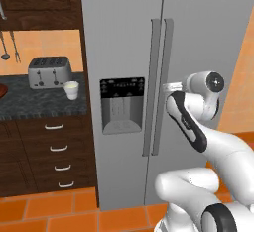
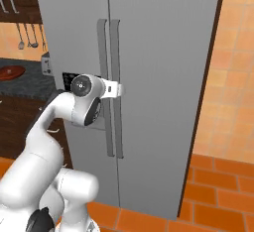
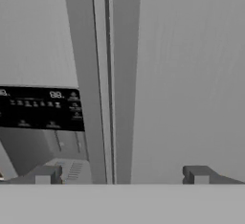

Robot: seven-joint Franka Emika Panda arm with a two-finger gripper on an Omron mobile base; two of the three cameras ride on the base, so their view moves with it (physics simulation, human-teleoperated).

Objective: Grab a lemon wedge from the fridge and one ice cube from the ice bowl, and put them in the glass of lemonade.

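The grey two-door fridge stands with both doors shut, so the lemon wedge is hidden. My gripper is open, level with the long vertical handles and close in front of them. In the hand view both handles run between my widely spread fingertips. The glass of lemonade stands on the dark counter beside the toaster. The reddish-brown ice bowl sits further left on the counter; I cannot make out an ice cube.
A black dispenser panel is set in the left fridge door. Dark wooden drawers sit under the counter. Utensils hang on the orange wall. The floor is orange tile.
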